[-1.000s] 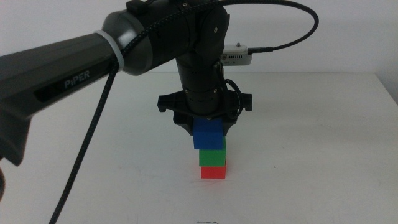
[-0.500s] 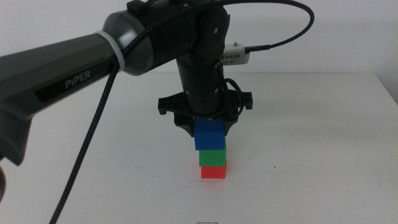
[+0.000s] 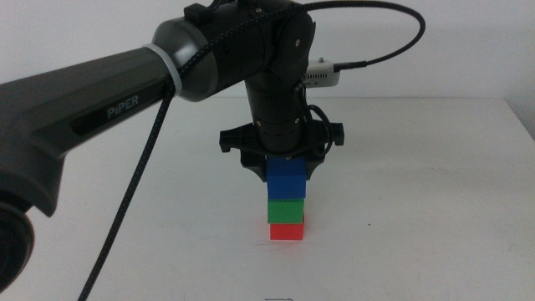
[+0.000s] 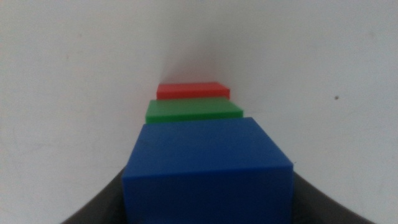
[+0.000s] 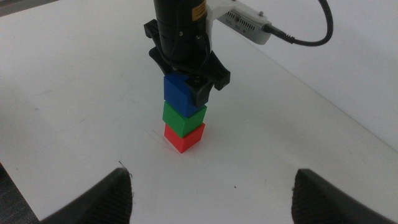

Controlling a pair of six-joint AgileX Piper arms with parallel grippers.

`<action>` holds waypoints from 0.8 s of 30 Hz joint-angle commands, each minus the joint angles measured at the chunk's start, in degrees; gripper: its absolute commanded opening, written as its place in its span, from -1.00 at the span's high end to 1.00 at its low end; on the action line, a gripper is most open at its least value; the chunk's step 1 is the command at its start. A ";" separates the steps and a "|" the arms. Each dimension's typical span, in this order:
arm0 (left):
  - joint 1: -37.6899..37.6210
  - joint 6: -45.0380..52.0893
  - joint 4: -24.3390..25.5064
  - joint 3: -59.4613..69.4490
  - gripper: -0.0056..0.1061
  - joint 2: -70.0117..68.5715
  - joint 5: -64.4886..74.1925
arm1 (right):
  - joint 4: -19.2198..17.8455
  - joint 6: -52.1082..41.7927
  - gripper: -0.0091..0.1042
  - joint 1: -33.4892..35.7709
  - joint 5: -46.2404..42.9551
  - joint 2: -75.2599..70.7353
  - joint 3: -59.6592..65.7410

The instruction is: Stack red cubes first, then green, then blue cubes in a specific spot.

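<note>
Centrally, middle view: red cube [image 3: 287, 232] on the table [image 3: 435, 209], green cube [image 3: 286, 210] on it, blue cube [image 3: 287, 179] on top. Left gripper [image 3: 287, 171] above the stack, jaws clamped on the blue cube. Right gripper [image 5: 211, 186] waits apart, jaws spread wide.

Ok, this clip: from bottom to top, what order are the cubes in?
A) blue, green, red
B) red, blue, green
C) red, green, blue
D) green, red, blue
C: the red cube sits on the table, the green cube on it, and the blue cube on top, between the left gripper jaws.
</note>
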 commanded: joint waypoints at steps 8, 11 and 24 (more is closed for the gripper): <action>-0.23 0.54 -1.03 -3.30 0.93 -1.44 1.16 | -0.34 -0.26 -0.33 0.08 -4.18 0.14 -1.31; -0.23 0.66 -1.03 -3.30 0.93 -0.94 1.33 | -0.34 -0.26 -0.33 0.08 -4.18 0.14 -1.31; -0.23 2.17 0.46 -3.30 0.93 -0.33 2.31 | -0.34 -0.26 -0.33 0.08 -4.18 0.14 -1.31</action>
